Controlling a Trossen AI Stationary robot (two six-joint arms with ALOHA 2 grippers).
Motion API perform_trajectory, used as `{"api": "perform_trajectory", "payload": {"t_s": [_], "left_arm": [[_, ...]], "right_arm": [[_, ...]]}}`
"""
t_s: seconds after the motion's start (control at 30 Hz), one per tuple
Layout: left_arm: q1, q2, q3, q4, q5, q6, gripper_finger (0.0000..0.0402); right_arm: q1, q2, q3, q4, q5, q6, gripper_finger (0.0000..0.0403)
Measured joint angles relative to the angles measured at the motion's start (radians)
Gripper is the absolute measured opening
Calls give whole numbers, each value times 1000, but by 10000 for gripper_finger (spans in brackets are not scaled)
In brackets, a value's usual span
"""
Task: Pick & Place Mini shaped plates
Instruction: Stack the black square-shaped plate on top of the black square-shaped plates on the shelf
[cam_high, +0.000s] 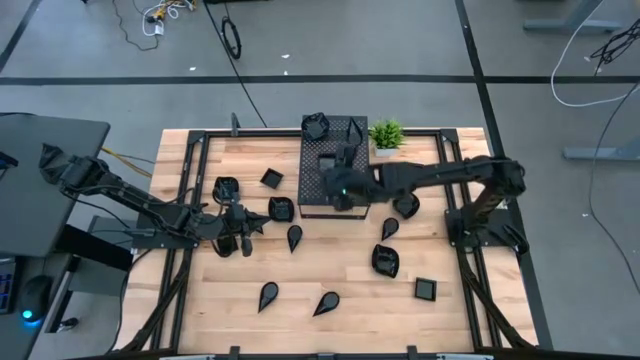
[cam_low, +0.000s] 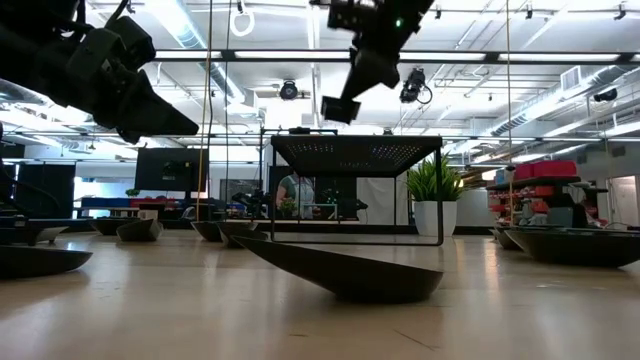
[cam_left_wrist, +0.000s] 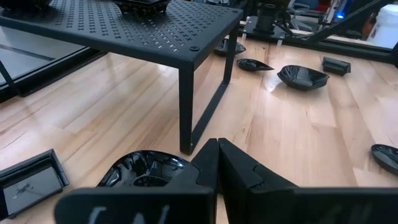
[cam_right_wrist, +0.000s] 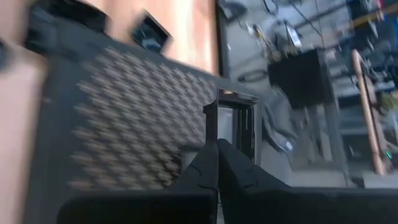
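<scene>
Fingers of my right gripper are pinching a small square plate by its rim, holding it edge-up above the perforated black stand.

Over on the other side, my left gripper is pressing its tips together on nothing, hovering just behind a rounded plate lying on the wooden table, beside one leg of that stand.
</scene>
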Motion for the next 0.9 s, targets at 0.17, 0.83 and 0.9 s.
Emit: {"api": "perform_trajectory", "payload": {"t_s": [0.17,0.83,0.9], "left_arm": [[0,0,0,0,0,-4,16],[-1,0,0,-3,0,-23,16],[-1,0,0,-3,0,-23,16]], "right_arm": [[-47,10,0,-74,-20,8,0],[-46,18,-7,-82,-49,68,0],[-46,18,-25,-72,-46,68,0]]}}
